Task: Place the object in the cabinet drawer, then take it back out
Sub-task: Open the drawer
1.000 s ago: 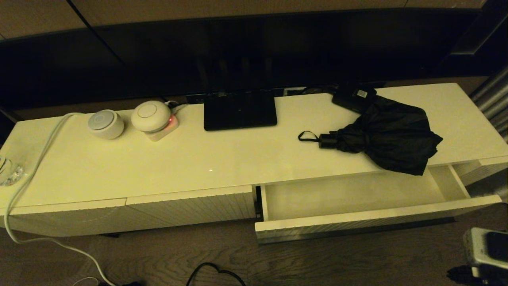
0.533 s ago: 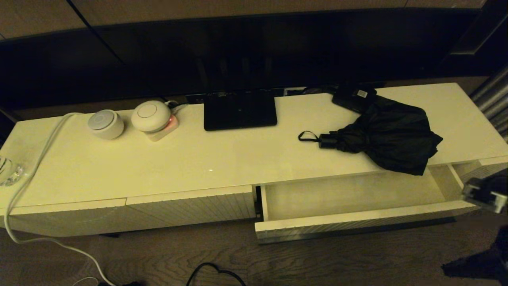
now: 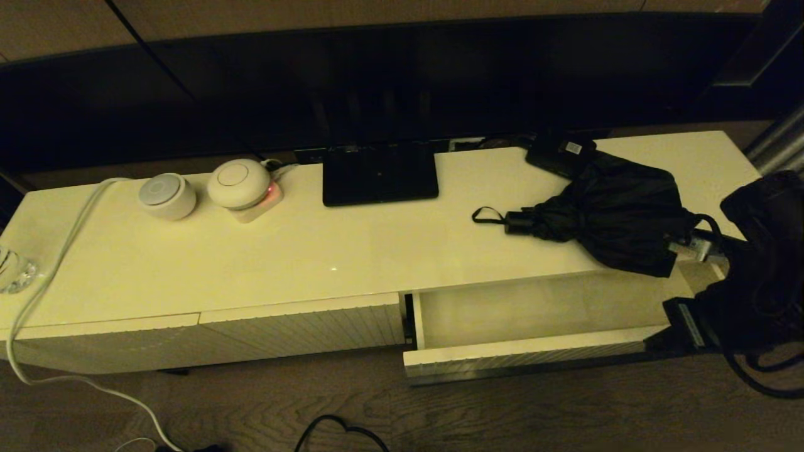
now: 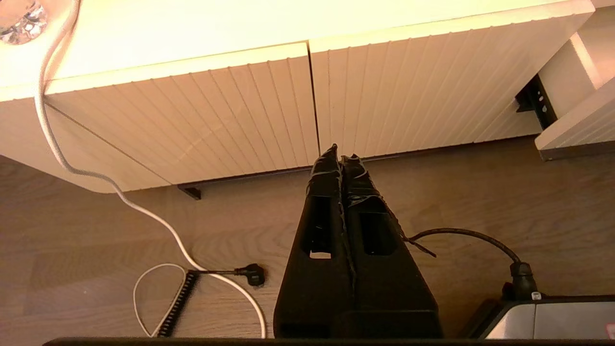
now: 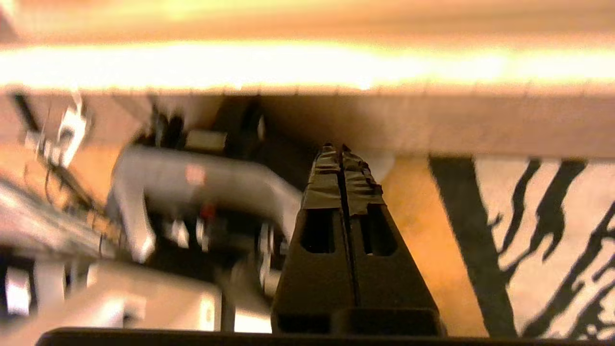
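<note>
Black, baggy fabric marks the umbrella (image 3: 612, 216), which lies on the cream cabinet top (image 3: 314, 251) directly behind the open drawer (image 3: 540, 307), its lower folds hanging a little over the top's front edge above the drawer's cavity. Its short handle (image 3: 516, 223) and wrist loop (image 3: 485, 215) point away from the canopy toward the dark flat screen base (image 3: 379, 172), and a small black box with a white label (image 3: 560, 154) touches the fabric on the far side from the drawer. By its look the umbrella should be light, soft and shifting in the canopy, stiff only along the folded shaft and handle, so a grip on the handle or on the firm neck just beside it seems safer than pinching loose cloth, which may slide or billow. At the drawer's right end is the right arm, whose right gripper (image 5: 341, 158) has its fingers pressed together on nothing. Parked low in front of the closed ribbed panels (image 4: 288, 101) beside the drawer, the left gripper (image 4: 340, 161) is likewise closed and empty.
</note>
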Tool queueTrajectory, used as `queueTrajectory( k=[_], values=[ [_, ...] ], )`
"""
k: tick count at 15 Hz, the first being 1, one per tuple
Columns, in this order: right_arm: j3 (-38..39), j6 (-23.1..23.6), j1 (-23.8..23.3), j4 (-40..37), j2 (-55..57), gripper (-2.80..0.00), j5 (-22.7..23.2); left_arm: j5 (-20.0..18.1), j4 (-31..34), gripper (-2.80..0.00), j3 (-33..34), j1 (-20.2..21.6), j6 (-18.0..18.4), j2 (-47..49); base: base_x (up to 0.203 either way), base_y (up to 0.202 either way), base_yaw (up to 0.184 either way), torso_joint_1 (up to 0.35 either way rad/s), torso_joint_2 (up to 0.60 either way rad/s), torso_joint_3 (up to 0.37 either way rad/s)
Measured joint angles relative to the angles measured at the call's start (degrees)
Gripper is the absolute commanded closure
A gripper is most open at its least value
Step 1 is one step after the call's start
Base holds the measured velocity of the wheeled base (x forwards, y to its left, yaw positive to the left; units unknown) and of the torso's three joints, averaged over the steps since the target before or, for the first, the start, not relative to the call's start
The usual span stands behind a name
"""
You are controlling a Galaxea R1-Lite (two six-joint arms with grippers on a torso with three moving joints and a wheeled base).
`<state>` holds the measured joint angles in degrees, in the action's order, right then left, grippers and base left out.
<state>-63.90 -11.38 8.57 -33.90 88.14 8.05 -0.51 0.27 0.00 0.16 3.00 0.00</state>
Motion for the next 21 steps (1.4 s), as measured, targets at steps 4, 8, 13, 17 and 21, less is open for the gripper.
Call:
queueTrajectory(
  k=[4,8,13,17,21],
  values=[
    [-0.8,-2.1,0.9,7.1,4.9,0.0,-3.5,0.0,0.0,0.0,0.0,0.0,0.0,0.0,0.0,0.0,0.0,0.0,0.0,0.0],
    [-0.4,-2.3,2.0,13.6,8.7,0.0,-9.3,0.0,0.0,0.0,0.0,0.0,0.0,0.0,0.0,0.0,0.0,0.0,0.0,0.0],
    [1.1,-2.8,2.6,21.6,10.7,0.0,-12.8,0.0,0.0,0.0,0.0,0.0,0.0,0.0,0.0,0.0,0.0,0.0,0.0,0.0],
    [3.3,-2.6,3.1,27.7,11.0,0.0,-12.8,0.0,0.0,0.0,0.0,0.0,0.0,0.0,0.0,0.0,0.0,0.0,0.0,0.0],
    [6.4,-2.2,4.3,29.0,11.2,0.0,-12.9,0.0,0.0,0.0,0.0,0.0,0.0,0.0,0.0,0.0,0.0,0.0,0.0,0.0]
  ],
)
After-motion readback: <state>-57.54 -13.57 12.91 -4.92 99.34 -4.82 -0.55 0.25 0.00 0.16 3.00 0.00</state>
